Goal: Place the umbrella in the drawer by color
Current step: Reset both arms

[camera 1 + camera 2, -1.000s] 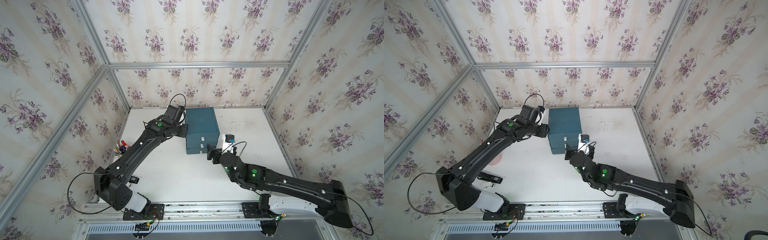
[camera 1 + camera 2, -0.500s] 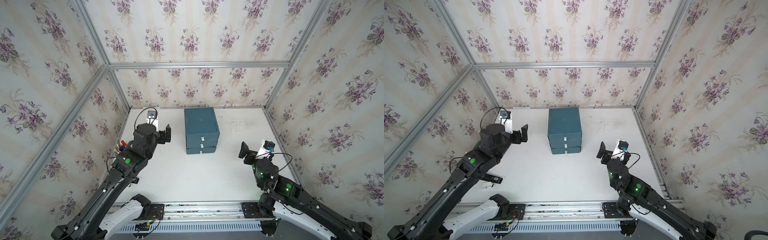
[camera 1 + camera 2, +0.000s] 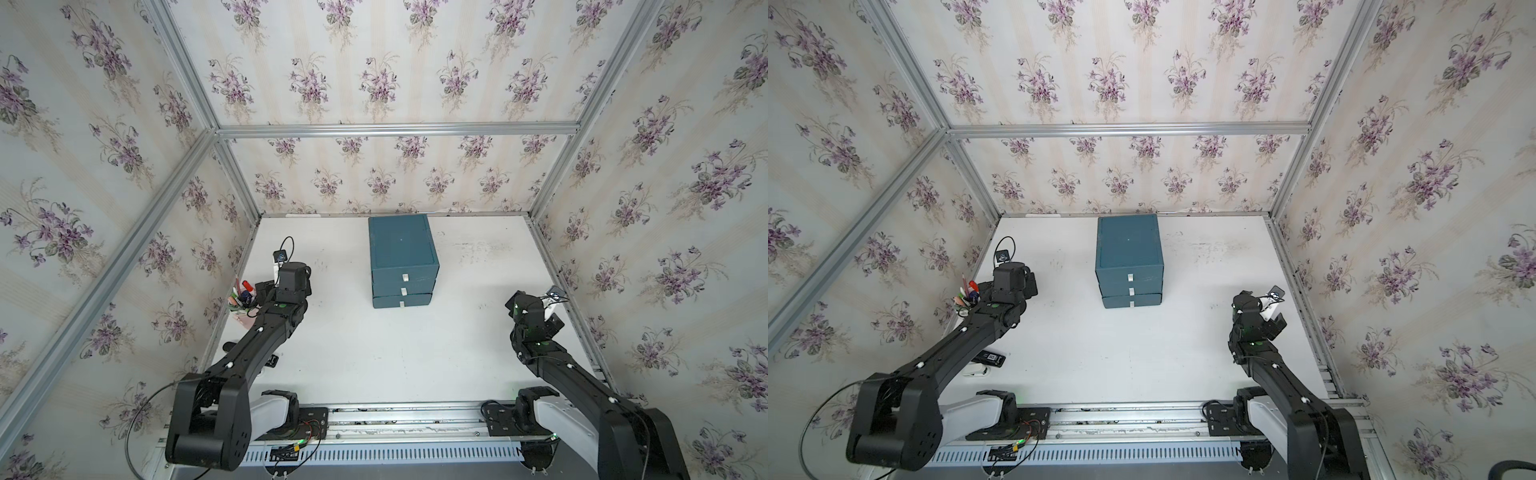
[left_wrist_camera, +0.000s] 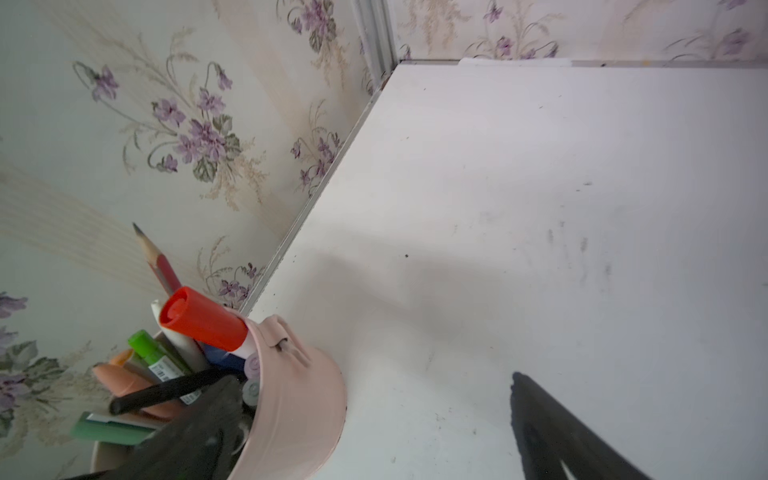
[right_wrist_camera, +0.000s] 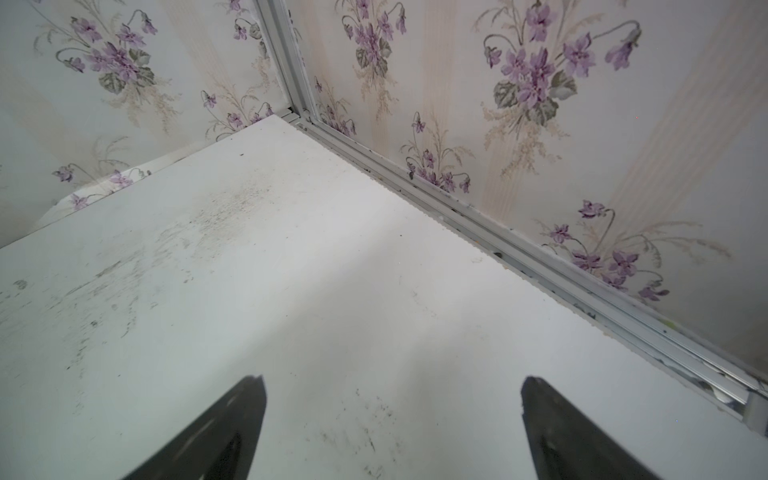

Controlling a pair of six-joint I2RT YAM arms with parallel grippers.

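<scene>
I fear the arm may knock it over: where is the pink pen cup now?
In both top views the pink pen cup stands on the table, at its left edge, beside the open left tool; the blue drawer cabinet is farther right.

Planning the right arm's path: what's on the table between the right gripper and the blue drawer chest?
Nothing. In both top views the table from the right gripper to the drawer chest is bare, only faintly scuffed.

Teal three-drawer chest (image 3: 402, 248), drawers shut, small white pulls (image 3: 404, 277), upright, rear centre of white table (image 3: 374, 353)
</scene>
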